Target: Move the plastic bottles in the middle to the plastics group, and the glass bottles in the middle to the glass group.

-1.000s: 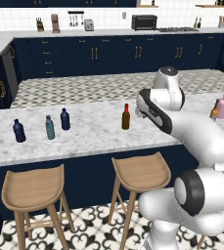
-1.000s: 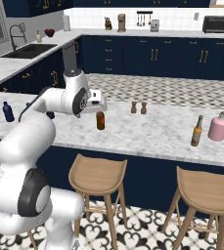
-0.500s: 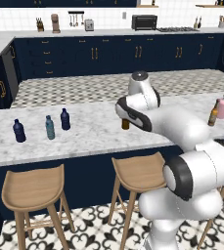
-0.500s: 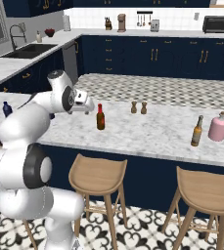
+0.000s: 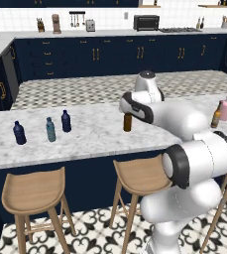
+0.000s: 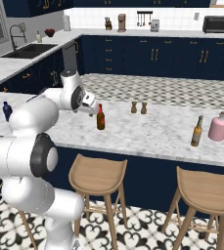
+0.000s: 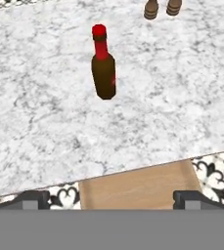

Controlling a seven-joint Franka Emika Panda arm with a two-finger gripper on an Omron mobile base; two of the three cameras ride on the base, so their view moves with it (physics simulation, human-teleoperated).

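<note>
A slim dark brown bottle (image 6: 100,117) with a red cap stands upright mid-counter, also seen as the brown bottle (image 7: 103,68) and, partly behind my hand, the brown bottle (image 5: 127,122). My gripper (image 6: 92,108) hovers just left of it and above the counter's near edge, open and empty; gripper (image 7: 111,200), gripper (image 5: 134,110). At the left stand a pale teal bottle (image 5: 50,129) between two navy bottles (image 5: 19,133) (image 5: 66,121). At the right an amber bottle (image 6: 197,131) stands beside the pink bottle (image 6: 218,127).
Two small brown shakers (image 6: 138,107) stand behind the brown bottle. Wooden stools (image 6: 98,177) (image 6: 209,188) sit under the marble counter's (image 6: 147,139) near edge. A second counter runs behind, with cabinets and appliances along the back wall.
My arm has refolded: the hand swung left past the brown bottle, then came back a little to hover just beside it. The jaws stayed open. No bottle has moved.
</note>
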